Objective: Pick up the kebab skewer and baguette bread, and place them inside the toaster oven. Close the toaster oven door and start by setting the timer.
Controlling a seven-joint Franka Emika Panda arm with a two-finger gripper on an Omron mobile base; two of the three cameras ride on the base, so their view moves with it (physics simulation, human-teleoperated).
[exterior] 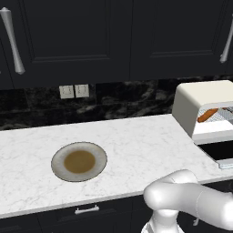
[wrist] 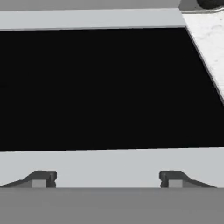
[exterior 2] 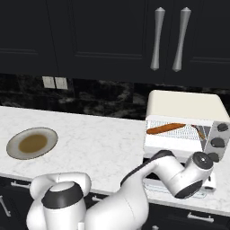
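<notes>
The cream-white toaster oven point(exterior: 202, 102) point(exterior 2: 184, 104) stands at the counter's right end. Its door point(exterior: 220, 150) point(wrist: 105, 87) is folded down flat. The orange-brown baguette bread point(exterior: 208, 114) point(exterior 2: 165, 129) lies on the wire rack inside. The thin kebab skewer point(exterior 2: 200, 131) lies beside it, toward the right wall. My gripper point(wrist: 107, 179) hovers just over the door, open, with its dark fingertips point(wrist: 41, 178) wide apart at the light band along the black glass. Nothing sits between the fingers.
A grey plate point(exterior: 79, 161) point(exterior 2: 32, 143) with a brown centre sits on the white marble counter to the left. Dark knobs point(exterior 2: 217, 142) line the oven's right front. Dark cabinets hang above, and my arm reaches across the front of the oven.
</notes>
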